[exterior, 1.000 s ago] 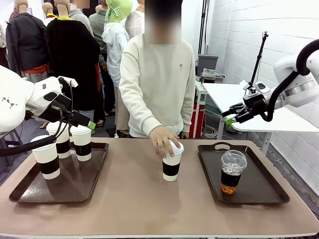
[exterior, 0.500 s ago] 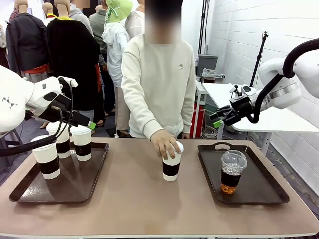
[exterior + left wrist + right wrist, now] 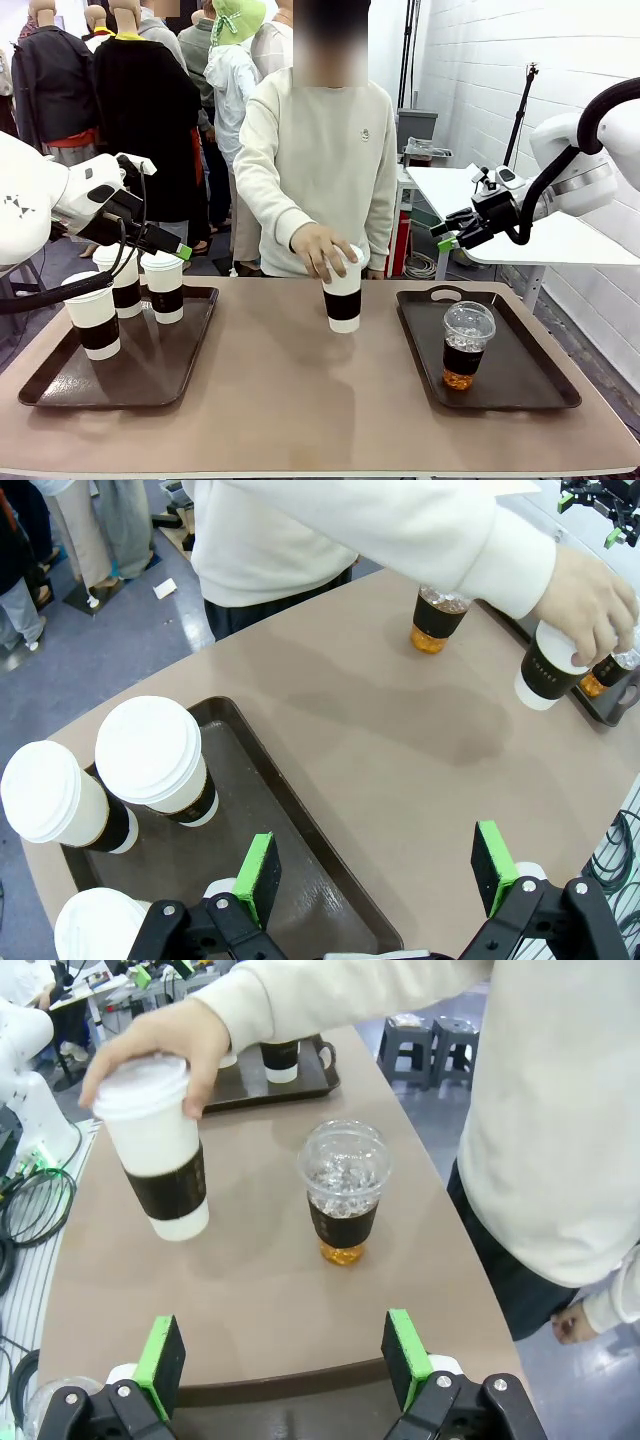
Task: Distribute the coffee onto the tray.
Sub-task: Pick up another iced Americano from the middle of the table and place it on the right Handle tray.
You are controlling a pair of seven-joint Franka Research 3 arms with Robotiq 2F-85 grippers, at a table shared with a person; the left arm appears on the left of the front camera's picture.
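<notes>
Hand-over step: person's hand holds a sleeved paper cup tilted, just left of the right tray; left jaws and right jaws both wide, empty. Next, probably: person carries it toward the left tray.

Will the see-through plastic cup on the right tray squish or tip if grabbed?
The clear plastic dome-lidded cup looks thin-walled, so a hard squeeze would probably dent it. Dark liquid fills only its lower half, so it is likely bottom-heavy and steady. Its smooth sides may slip.
</notes>
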